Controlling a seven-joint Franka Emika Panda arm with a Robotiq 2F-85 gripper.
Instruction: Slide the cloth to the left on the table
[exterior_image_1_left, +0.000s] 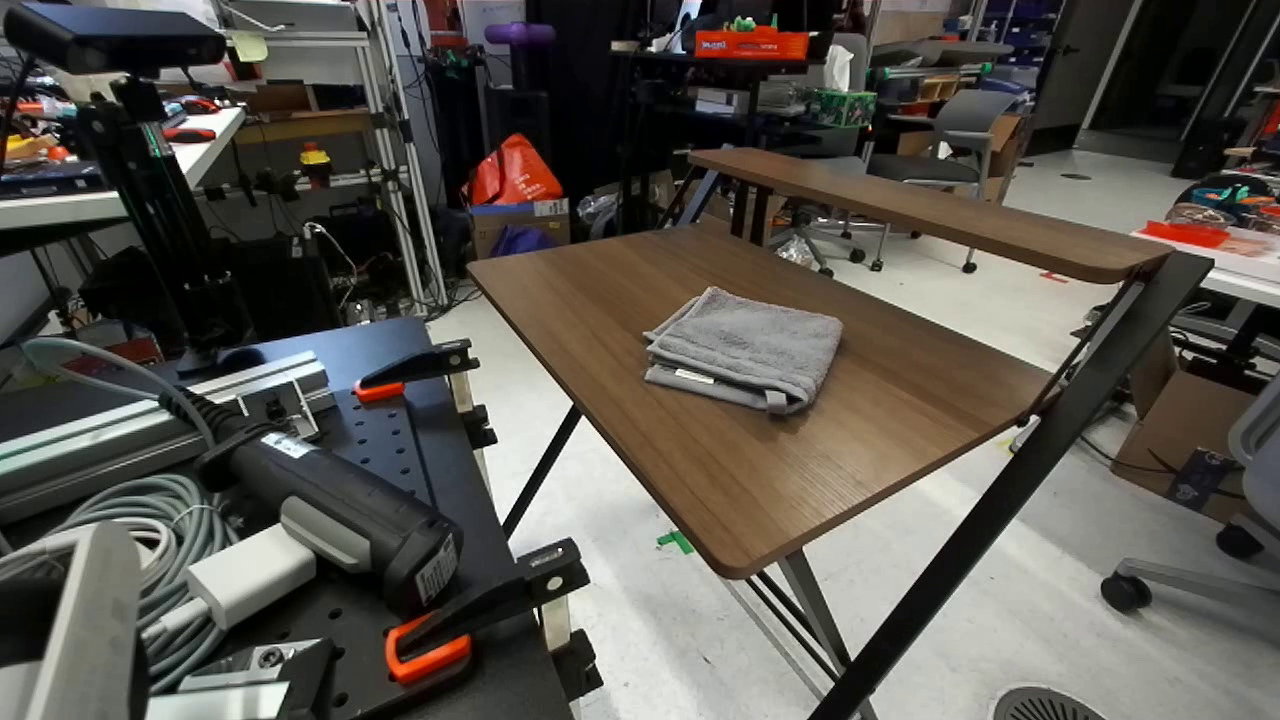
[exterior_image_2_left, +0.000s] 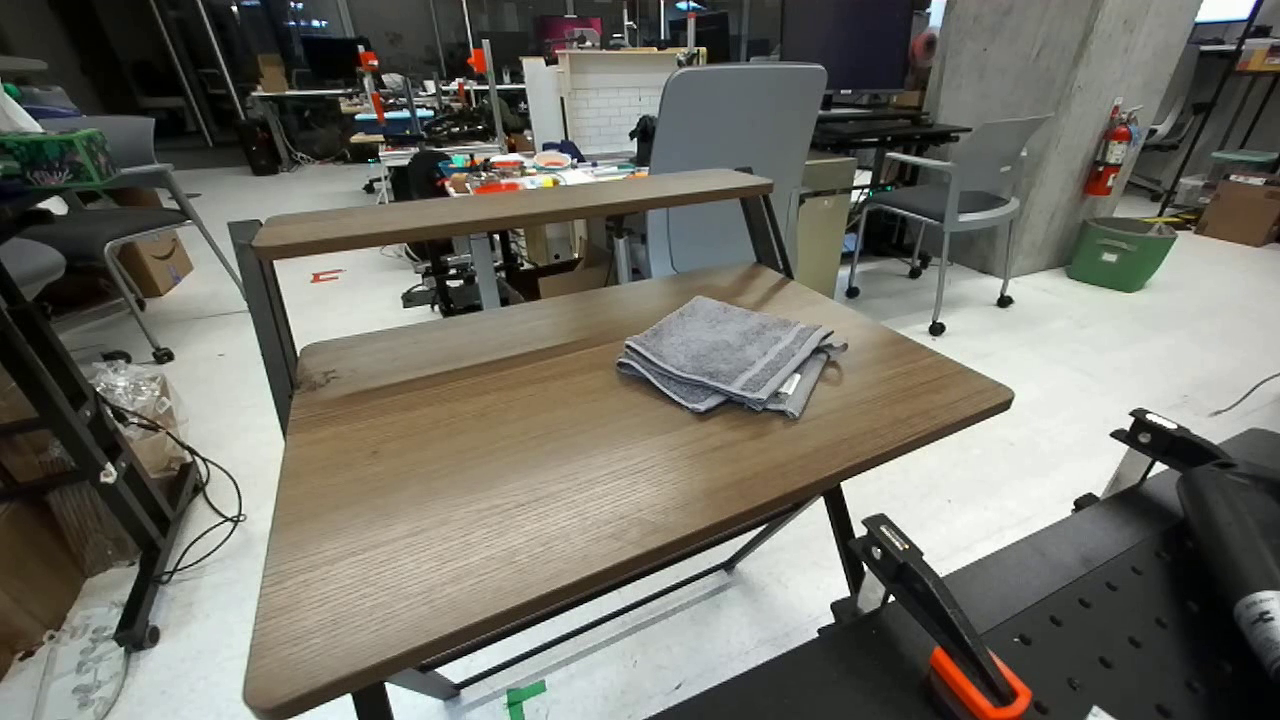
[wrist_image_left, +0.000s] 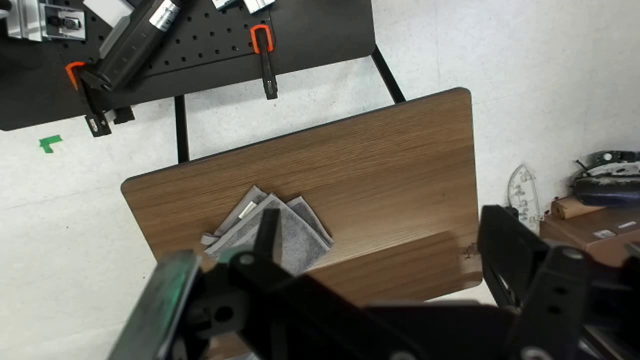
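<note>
The grey folded cloth (exterior_image_1_left: 745, 345) lies flat on the brown table (exterior_image_1_left: 600, 300). In an exterior view the cloth (exterior_image_2_left: 720, 350) sits towards the right end of the table (exterior_image_2_left: 450, 500). In the wrist view the cloth (wrist_image_left: 295, 235) is at the left part of the table (wrist_image_left: 380, 150), partly hidden behind a finger. My gripper (wrist_image_left: 382, 220) is open, its two fingers wide apart with nothing between them. It is above the table, apart from the cloth. The gripper does not show in either exterior view.
A raised narrow brown shelf (exterior_image_1_left: 900, 205) runs along one long side of the table, also seen in an exterior view (exterior_image_2_left: 510, 212). A black bench (wrist_image_left: 320, 30) with orange-tipped clamps (wrist_image_left: 262, 40) and a black cylindrical tool (exterior_image_1_left: 340, 500) stands along the opposite side.
</note>
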